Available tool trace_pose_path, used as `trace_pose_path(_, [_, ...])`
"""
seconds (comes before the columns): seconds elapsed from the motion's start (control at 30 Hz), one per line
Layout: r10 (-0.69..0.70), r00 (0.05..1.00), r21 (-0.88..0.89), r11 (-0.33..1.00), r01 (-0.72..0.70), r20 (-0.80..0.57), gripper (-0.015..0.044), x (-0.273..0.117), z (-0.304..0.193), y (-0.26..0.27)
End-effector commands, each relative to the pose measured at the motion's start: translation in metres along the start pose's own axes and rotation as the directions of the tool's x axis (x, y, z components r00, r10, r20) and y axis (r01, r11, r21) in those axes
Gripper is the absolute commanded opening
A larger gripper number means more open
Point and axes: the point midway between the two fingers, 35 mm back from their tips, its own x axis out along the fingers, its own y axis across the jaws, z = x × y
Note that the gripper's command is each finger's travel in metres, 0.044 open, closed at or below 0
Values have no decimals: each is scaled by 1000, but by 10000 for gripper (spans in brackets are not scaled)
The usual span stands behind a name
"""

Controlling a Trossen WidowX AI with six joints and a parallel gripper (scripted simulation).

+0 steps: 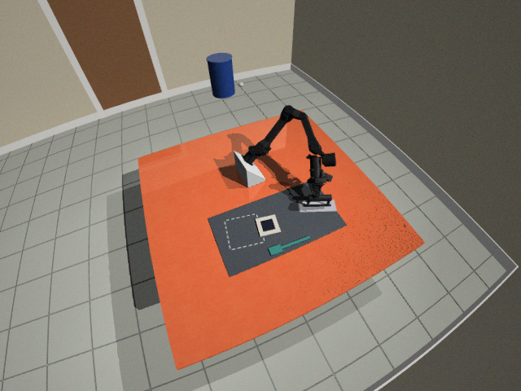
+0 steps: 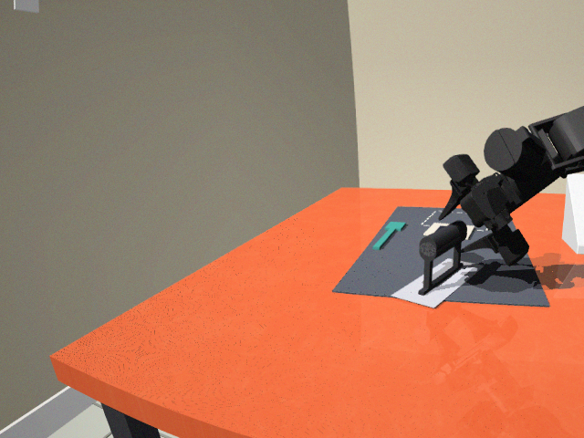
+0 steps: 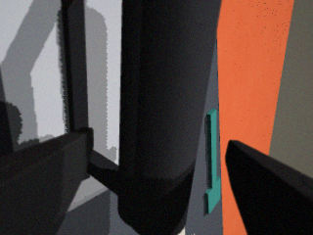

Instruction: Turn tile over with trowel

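A trowel with a pale flat plate and raised black handle (image 1: 317, 208) (image 2: 438, 243) (image 3: 166, 73) rests across the mat's edge. My gripper (image 2: 453, 234) (image 3: 159, 143) is open. Its fingers are tilted and spread on either side of the handle's line, near one end; contact is not visible. A flat teal tool (image 1: 275, 249) (image 2: 389, 235) (image 3: 213, 147) lies apart on the mat. The cream-bordered tile (image 1: 267, 225) (image 2: 436, 229) lies flat, dark square up, overlapping one side of the dashed outline (image 1: 232, 248). The gripper partly hides the tile in the exterior view.
The dark grey mat (image 1: 243, 262) (image 2: 368, 277) lies on the orange table (image 1: 197, 319) (image 2: 264, 349). The white wedge (image 1: 251, 177) (image 2: 574, 212) stands by the arm's base. A blue cylinder (image 1: 221, 77) stands on the floor beyond the table.
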Motion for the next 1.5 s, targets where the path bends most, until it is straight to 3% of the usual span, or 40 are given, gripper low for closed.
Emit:
trace_pose_path(0.0, [-1,1000,-8,1000,1,-4,300,8,0,1])
trace_pose_path(0.63, [-1,1000,-8,1000,1,-3,300,36,-2,1])
trace_pose_path(0.83, [-1,1000,-8,1000,1,-3,142,36,-2,1])
trace_pose_path(1.47, [-1,1000,-8,1000,1,-3,16,36,-2,1])
